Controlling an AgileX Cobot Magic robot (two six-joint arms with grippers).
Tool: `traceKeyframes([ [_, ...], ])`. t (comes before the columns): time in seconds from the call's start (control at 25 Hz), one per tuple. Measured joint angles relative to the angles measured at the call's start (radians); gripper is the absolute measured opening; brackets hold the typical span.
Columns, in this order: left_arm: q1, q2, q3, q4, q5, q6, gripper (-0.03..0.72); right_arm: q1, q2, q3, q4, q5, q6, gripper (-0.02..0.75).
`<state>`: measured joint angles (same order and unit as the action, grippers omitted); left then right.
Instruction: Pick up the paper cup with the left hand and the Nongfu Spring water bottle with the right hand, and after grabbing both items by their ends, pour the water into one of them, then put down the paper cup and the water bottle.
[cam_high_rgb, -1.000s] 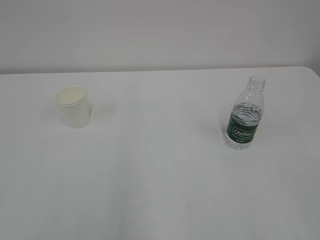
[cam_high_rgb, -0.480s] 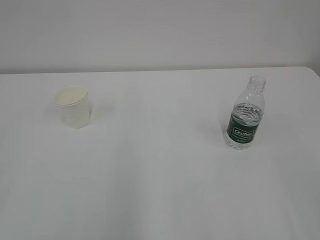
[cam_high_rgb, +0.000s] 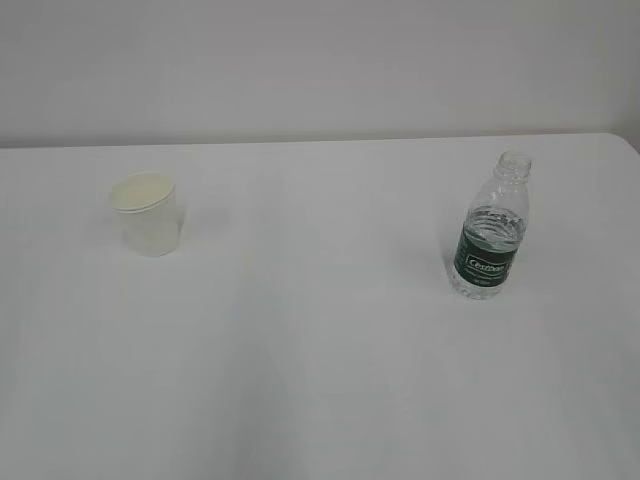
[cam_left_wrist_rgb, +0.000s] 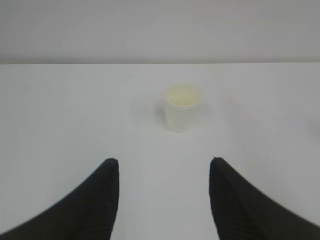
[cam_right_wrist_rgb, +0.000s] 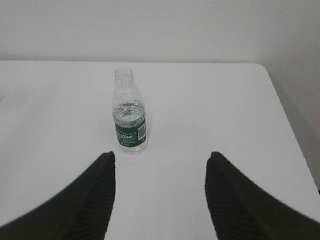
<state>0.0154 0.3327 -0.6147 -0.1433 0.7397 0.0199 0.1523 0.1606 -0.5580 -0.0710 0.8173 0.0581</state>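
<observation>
The paper cup (cam_high_rgb: 148, 213) stood upright on the white bench (cam_high_rgb: 320, 360), well to the left of the Nongfu Spring water bottle (cam_high_rgb: 490, 228), mouth up and nothing touching it. The bottle was the landmark: upright, capless, partly filled, near the bench's right edge. That wide gap probably served to give each arm its own thing without crossing.

The left claw (cam_left_wrist_rgb: 164, 170) was released, its two dark fingers spread and empty, with the cup ahead of it and a little right of the gap's middle, well apart from the fingertips. The right claw (cam_right_wrist_rgb: 160, 162) was likewise released and held nothing; the bottle stood ahead of it, nearer its left finger (cam_right_wrist_rgb: 97, 185) than its right.

Neither pick-up had begun. Both claws seemingly stood wide so each could close around its target once advanced.
</observation>
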Motion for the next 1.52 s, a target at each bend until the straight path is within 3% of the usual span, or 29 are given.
traceKeyframes([
  [0.48, -0.007, 0.101, -0.004, -0.027, -0.157, 0.057, 0.41, 0.0, 0.107, 0.0, 0.0, -0.171, 0.0, 0.444],
  [0.72, -0.028, 0.135, -0.004, -0.027, -0.204, 0.073, 0.41, 0.0, 0.235, 0.0, 0.012, -0.341, 0.0, 0.444],
  [0.92, -0.028, 0.196, -0.004, -0.029, -0.358, 0.075, 0.41, 0.0, 0.361, 0.0, 0.039, -0.559, 0.0, 0.443],
  [1.52, -0.028, 0.394, -0.004, -0.063, -0.543, 0.075, 0.41, 0.0, 0.584, -0.014, 0.041, -0.829, 0.006, 0.443],
])
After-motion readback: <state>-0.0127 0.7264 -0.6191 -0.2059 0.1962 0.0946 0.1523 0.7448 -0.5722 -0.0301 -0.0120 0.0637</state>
